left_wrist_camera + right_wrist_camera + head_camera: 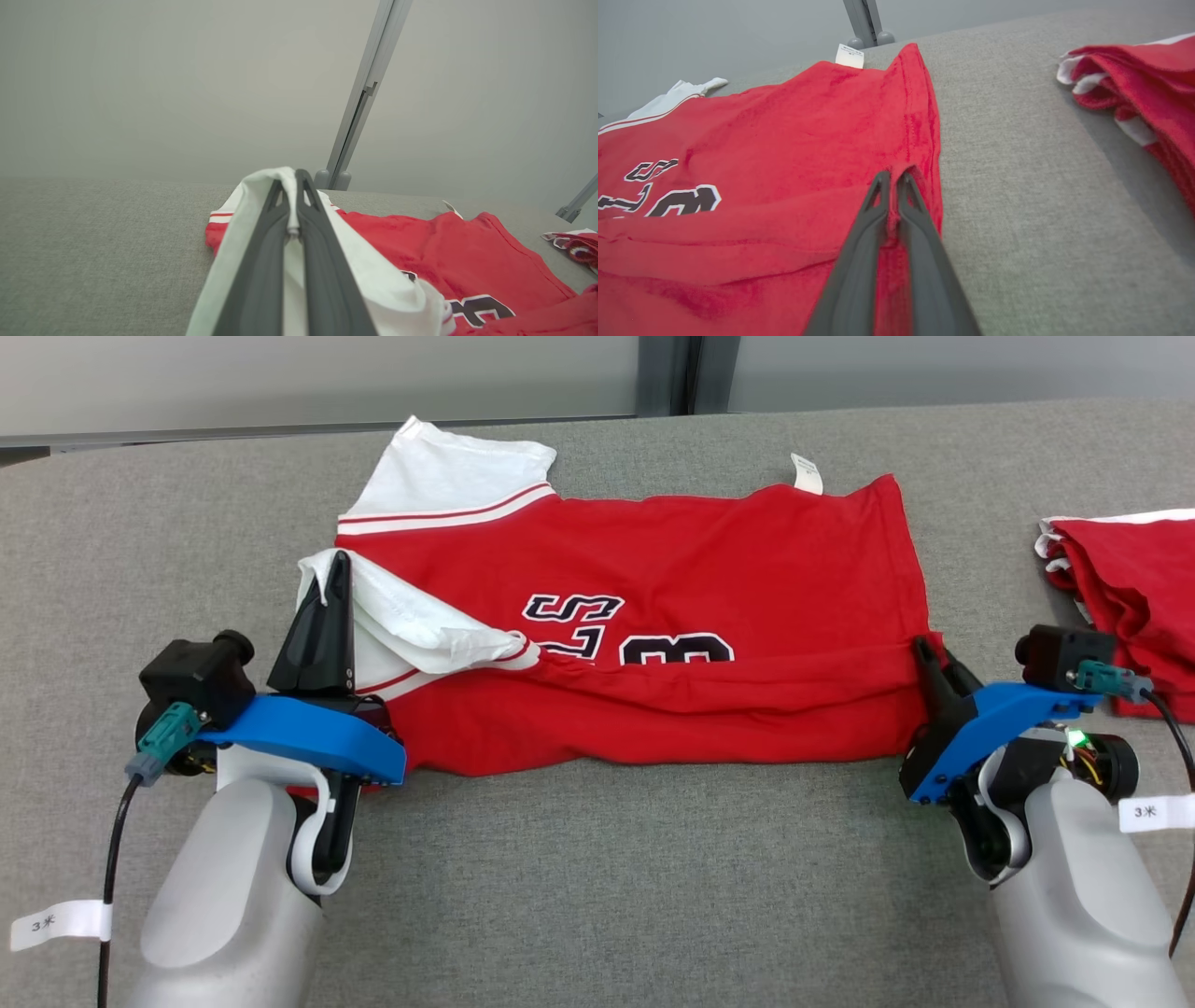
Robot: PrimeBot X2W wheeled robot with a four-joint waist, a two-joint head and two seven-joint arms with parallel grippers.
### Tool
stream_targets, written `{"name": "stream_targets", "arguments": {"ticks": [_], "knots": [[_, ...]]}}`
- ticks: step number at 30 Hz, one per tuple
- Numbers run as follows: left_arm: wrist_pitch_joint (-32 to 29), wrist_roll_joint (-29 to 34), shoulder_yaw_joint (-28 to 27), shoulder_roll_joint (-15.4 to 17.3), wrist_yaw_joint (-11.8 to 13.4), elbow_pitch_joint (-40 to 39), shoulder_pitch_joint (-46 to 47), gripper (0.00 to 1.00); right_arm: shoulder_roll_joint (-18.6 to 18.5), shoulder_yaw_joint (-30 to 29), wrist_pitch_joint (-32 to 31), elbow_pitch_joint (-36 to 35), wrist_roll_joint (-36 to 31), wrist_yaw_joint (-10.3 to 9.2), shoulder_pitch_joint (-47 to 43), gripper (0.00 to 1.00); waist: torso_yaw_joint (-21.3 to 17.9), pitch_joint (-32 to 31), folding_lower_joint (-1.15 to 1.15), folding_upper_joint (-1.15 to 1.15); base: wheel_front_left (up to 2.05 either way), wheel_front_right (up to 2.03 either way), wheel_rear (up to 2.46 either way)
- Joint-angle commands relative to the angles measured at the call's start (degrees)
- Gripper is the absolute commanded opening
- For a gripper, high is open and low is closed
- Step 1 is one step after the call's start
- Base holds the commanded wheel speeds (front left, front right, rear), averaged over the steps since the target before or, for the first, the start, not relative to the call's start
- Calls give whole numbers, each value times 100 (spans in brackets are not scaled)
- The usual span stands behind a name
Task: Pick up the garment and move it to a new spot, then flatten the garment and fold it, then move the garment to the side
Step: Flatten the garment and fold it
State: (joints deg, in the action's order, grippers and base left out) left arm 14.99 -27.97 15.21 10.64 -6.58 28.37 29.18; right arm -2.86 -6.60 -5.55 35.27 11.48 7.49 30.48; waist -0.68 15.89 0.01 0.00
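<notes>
Flanking the red jersey, the left cable tag and right cable tag read "3米"; the jersey's black lettering is partly folded under.

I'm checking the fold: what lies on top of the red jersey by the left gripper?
A white sleeve, pinched in the shut jaws of the left gripper, drapes over the red jersey beside the black lettering. Any print beneath the sleeve is covered.

A red jersey with black-and-white lettering lies spread on the grey fabric table, its near edge folded over towards the lettering. The left gripper pinches the near white sleeve at the jersey's left end. The right gripper seems clamped on the folded red corner at the right end. A second red-and-white garment lies folded further right.
</notes>
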Motion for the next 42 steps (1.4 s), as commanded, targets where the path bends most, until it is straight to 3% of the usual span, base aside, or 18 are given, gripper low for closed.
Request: {"name": "stream_targets", "arguments": {"ticks": [1, 8, 17, 28, 35, 37, 39, 40, 42], "knots": [[22, 0, -20, -21, -50, 78, 114, 100, -6, 18, 28, 108, -47, 1, 182, 100, 0, -2, -1, 0, 0, 0, 0], [24, -75, 113, 56, -89, 266, 33, 100, -6, 187, 477, 168, -5, 1, 356, 100, 3, -116, -1, 0, 0, 0, 0], [-86, -348, 71, 216, -50, -72, -789, 100, -7, 146, 670, -512, 14, 1, -397, 100, 54, -396, -1, 0, 0, 0, 0], [-1718, -1408, -291, 280, 472, -718, -2183, 100, -6, 110, 53, -2177, -48, 1, -1921, 100, 7, -498, -1, 0, 0, 0, 0], [-2154, -1878, -467, 172, 616, -898, -2191, 100, -5, 126, -249, -2402, 19, 1, -1952, 100, -57, -326, -1, 0, 0, 0, 0], [-2236, -1883, -421, 170, 619, -857, -2140, 80, -6, 134, -286, -2344, 8, 1, -1868, 100, -65, -274, -1, 0, 0, 0, 0], [-2256, -1923, -417, 142, 613, -835, -2091, 48, -6, 123, -322, -2253, 39, 1, -1777, 100, -65, -232, -1, 0, 0, 0, 0], [-2248, -1930, -412, 132, 607, -829, -2068, 40, -6, 117, -344, -2194, 43, 1, -1738, 100, -63, -212, -1, 0, 0, 0, 0], [-2183, -1906, -405, 121, 560, -834, -2011, 0, -6, 89, -368, -2053, 75, 1, -1643, 100, -52, -178, -1, 0, 0, 0, 0]]}}
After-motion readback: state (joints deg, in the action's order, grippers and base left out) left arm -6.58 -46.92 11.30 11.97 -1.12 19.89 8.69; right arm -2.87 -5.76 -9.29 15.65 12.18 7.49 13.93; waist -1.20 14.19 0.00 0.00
